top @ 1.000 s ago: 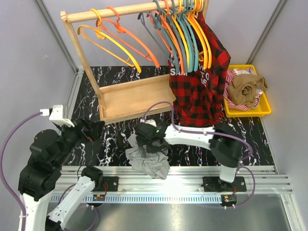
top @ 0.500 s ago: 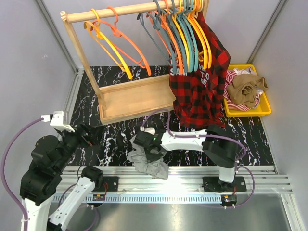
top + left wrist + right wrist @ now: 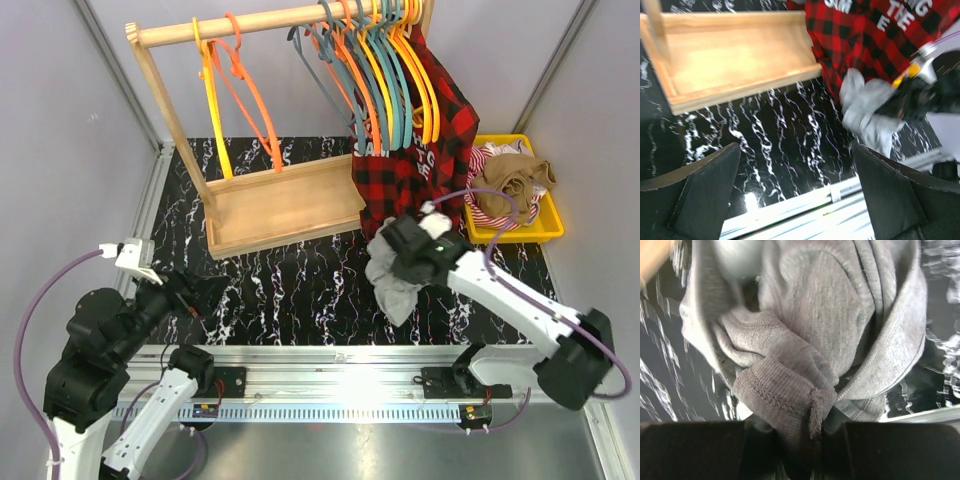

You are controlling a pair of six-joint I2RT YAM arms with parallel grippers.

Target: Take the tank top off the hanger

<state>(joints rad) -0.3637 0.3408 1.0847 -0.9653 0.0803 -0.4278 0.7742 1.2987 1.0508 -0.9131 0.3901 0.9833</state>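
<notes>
Our right gripper (image 3: 398, 262), closed on the grey tank top (image 3: 400, 295), has carried it nearer the yellow bin (image 3: 552, 232). Our left gripper (image 3: 800, 190) is open. We judge the removal done.

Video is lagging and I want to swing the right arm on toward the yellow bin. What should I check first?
1. Grip: right gripper shut on the grey tank top: ok.
2. Tank top free of every hanger: ok.
3. Hem lifted off the table: cannot tell.
4. Gap to the hanging plaid shirt: cannot tell, they overlap in the top view.
5. Other arm: left gripper open, well off to the side: ok.
6. Target: yellow bin in place at far right: ok.
</notes>
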